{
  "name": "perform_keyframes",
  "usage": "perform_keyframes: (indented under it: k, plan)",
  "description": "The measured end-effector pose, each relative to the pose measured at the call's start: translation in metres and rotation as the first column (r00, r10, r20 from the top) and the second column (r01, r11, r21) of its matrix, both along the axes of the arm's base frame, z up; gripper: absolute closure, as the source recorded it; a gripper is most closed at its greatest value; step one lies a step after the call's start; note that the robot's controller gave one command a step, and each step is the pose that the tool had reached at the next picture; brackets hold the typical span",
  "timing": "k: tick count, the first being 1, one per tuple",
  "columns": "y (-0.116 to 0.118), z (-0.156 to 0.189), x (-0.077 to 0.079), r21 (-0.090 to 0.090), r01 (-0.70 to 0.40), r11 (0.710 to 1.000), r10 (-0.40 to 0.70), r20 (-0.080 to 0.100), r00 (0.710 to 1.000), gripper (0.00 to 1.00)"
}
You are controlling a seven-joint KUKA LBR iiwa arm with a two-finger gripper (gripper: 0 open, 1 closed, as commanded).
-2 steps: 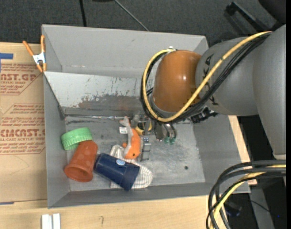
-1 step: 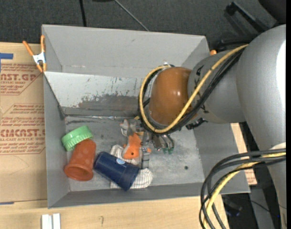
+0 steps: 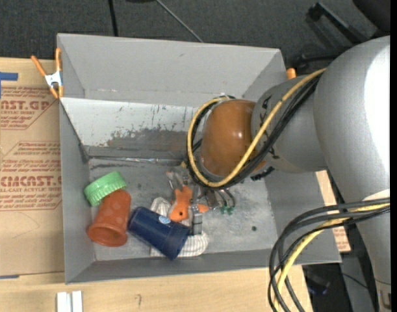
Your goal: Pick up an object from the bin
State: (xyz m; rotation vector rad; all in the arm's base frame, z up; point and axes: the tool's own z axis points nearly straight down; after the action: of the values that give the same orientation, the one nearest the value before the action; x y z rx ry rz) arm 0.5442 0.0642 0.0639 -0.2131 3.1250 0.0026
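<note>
Nearest the lens is the arm (image 3: 354,122), a broad silver body reaching in from the right with yellow and black cables (image 3: 315,229) looped round it. At its wrist sits a rounded orange-brown cover (image 3: 225,138), and below that the gripper (image 3: 198,208) is low in the grey bin (image 3: 166,64), close to the floor near the middle.

Whether the pincer is spread or pressed together I cannot tell; the cover and wrist hide most of it, and nothing can be made out pinched in it.

Just beside the gripper, on its left, lies a small orange piece (image 3: 180,207) of irregular shape, the thing nearest the tool and the likeliest target. A dark blue cup (image 3: 158,231) lies on its side just below and left of it, resting on a crumpled white cloth (image 3: 195,244). A tiny green bit (image 3: 228,208) lies to the gripper's right. Further left, well apart from the tool, are 2 more things: a green ribbed cap (image 3: 104,187) and a red-orange cup (image 3: 112,220) tipped over, touching each other.

As a judgement, the task is about midway: the reach into the bin looks done, with the tool down among the things. No grasp is confirmed and nothing is raised off the floor. What remains is securing 1 object, probably the orange piece, and lifting it clear of the cup and cloth.
</note>
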Motion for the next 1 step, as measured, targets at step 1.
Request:
perform_keyframes:
  k: [1]
  plan:
    - [-0.0016,0.0061,0.0064,-0.001,-0.024,1.0,0.024,-0.007,1.0,0.0]
